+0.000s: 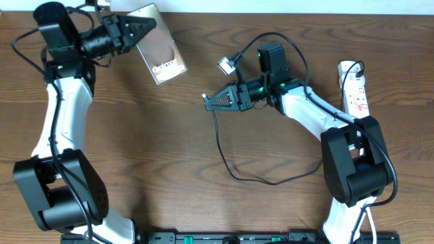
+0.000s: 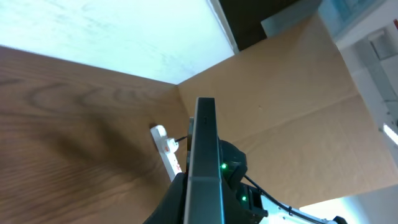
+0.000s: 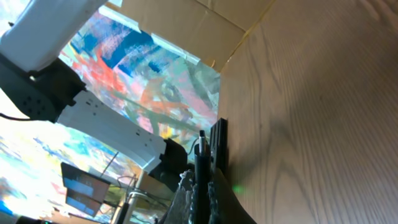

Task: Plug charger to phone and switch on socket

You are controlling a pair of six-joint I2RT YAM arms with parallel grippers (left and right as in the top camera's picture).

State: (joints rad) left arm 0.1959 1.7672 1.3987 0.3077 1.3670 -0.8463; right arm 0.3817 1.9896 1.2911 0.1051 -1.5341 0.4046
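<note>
The phone (image 1: 161, 49) is held up above the far left of the tabletop (image 1: 271, 203), its glossy brown back with white lettering facing up and its body turned at a slant. The left hand (image 1: 148, 27) pinches it at its far end, and the left wrist view shows the handset edge-on between the pressed fingers. Its near end hangs clear of the wood. The right hand (image 1: 209, 101) is around the middle of the tabletop, to the right of the phone and nearer, with its fingers pressed together on the end of the charger (image 1: 220, 146). A small pale tip pokes out of the fingertips toward the left. That tip and the phone are apart, with only air between them. From the right hand the thin black cable drops toward the near side, curls in a loop and runs off to the right under the right arm. The socket (image 1: 355, 88) lies at the far right edge, a white strip with red switch marks, with its near end hidden by the right arm's elbow. A cardboard wall (image 2: 292, 93) stands behind the tabletop in the left wrist view.
</note>
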